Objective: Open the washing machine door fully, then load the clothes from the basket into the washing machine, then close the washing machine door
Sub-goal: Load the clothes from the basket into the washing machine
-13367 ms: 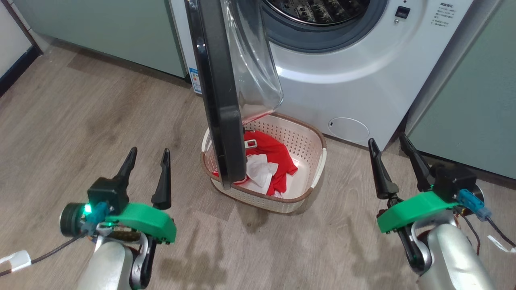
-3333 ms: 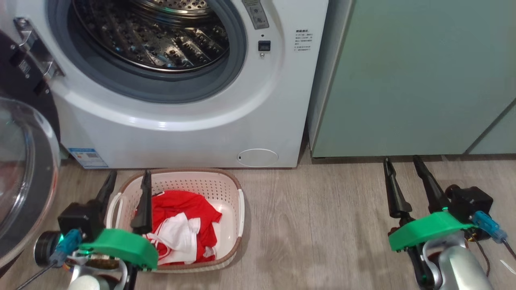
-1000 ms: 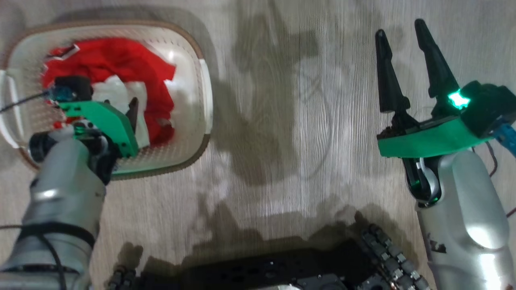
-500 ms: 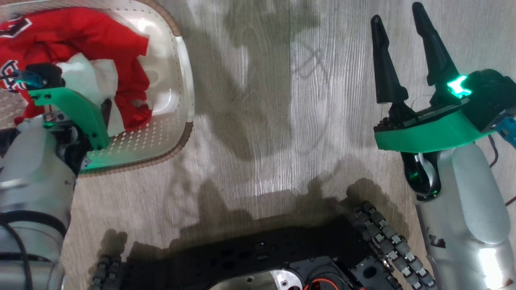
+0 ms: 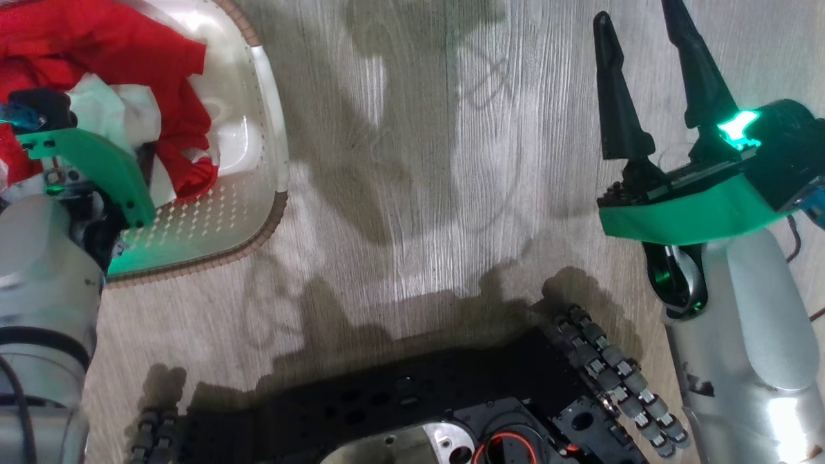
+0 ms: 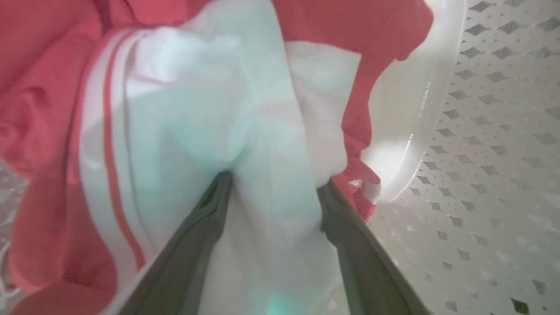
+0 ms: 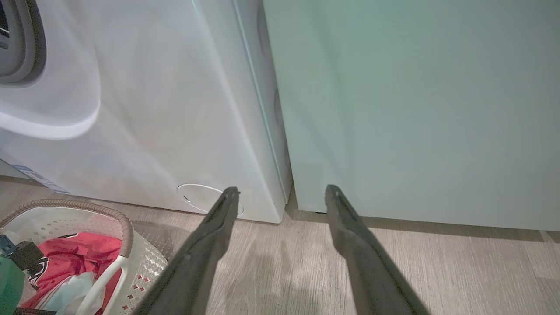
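Both apart: left gripper [image 6: 275, 179] straddling white part of clothes [image 6: 183, 100] in basket [image 6: 481, 175]; right gripper [image 7: 282, 189] empty over floor [image 7: 280, 271].

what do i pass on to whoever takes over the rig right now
Left gripper: open, down in the basket, fingers either side of the white cloth in the clothes; nothing clamped yet.
Right gripper: open, empty, over the floor, facing the washing machine.
Done: door seems open, grey gasket exposed.
To do: grip the clothes, load them into the machine, close the door.
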Robot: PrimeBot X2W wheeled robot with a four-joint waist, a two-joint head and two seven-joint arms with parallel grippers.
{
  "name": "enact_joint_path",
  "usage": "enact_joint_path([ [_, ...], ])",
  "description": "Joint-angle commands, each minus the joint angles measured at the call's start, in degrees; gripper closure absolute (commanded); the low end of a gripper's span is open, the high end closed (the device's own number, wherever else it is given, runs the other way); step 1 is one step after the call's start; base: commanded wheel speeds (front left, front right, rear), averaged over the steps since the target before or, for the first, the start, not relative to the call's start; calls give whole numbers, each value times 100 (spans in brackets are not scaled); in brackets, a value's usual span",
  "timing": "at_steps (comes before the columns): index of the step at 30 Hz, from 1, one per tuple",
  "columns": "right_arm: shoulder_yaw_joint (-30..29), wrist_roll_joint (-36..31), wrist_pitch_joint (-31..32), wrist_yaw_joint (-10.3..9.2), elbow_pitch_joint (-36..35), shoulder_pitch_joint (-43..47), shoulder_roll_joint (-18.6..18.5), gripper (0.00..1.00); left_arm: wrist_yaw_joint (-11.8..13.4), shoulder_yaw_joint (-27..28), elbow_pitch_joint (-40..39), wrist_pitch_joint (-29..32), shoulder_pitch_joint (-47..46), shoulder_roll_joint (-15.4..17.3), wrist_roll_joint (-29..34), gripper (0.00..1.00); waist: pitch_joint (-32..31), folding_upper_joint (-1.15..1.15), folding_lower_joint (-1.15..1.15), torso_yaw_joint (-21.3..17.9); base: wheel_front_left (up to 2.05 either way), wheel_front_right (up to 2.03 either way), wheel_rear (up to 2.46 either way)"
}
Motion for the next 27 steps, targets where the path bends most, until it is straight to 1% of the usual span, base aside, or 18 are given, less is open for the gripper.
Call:
enact_joint_path([
  [1, 118, 4, -36, 0, -202, 304, 15, 0, -4, 66, 14, -76, 116, 289, -46, 60, 26, 0, 0, -19, 0, 0, 0],
  [2, 118, 4, -36, 0, -202, 304, 15, 0, -4, 66, 14, -76, 116, 289, -46, 60, 26, 0, 0, -19, 0, 0, 0],
  [3, 123, 6, -36, 0, -215, 308, 15, 0, -4, 40, 20, -132, 102, 309, -26, 100, 41, 0, 0, -29, 0, 0, 0],
  [9, 62, 22, -36, 0, -236, 329, 15, 0, 28, 14, 84, -272, 127, 370, -47, 100, -24, 0, 0, -1, 0, 0, 0],
  [14, 54, 88, -36, 0, -182, 296, 15, 0, 26, 113, 113, -447, 276, 279, -215, 100, -256, 0, 0, 96, 0, 0, 0],
  [19, 56, 97, -36, 0, -73, 266, 15, 0, 19, 93, 120, -898, 473, 187, -247, 100, -640, 0, 0, 210, 0, 0, 0],
  [23, 8, 56, -36, 0, 45, 343, 15, 0, 15, -6, 91, -1374, 632, 93, -182, 100, -1028, 0, 0, 324, 0, 0, 0],
  [27, -47, -1, -36, 0, 169, 458, 15, 0, 12, -118, 27, -1714, 775, 5, -98, 100, -1430, 0, 0, 429, 0, 0, 0],
])
